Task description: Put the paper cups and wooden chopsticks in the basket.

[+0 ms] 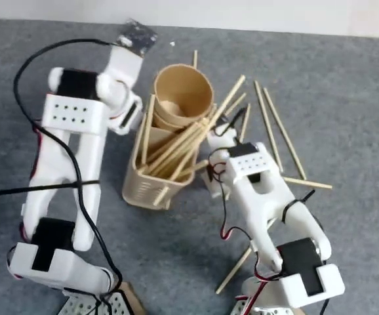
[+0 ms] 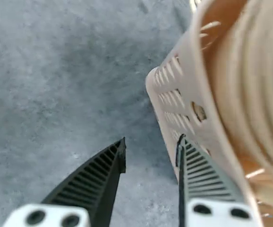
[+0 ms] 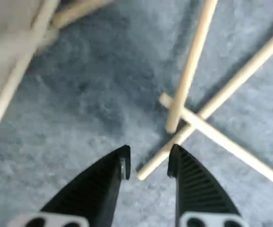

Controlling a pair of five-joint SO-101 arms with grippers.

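Left gripper (image 2: 151,140) spread and empty, one finger against the basket (image 2: 174,94) wall. Right gripper (image 3: 149,152) parted around a loose chopstick (image 3: 231,88) end on the table, seemingly not clamping. Paper cups (image 1: 183,92) sit in basket.

One beige slotted plastic basket (image 1: 151,190). Brown paper cups (image 1: 183,92) nested inside basket: at least two. Thin wooden chopsticks (image 1: 176,146): several inside basket, about seven loose beside basket; exact count unclear.
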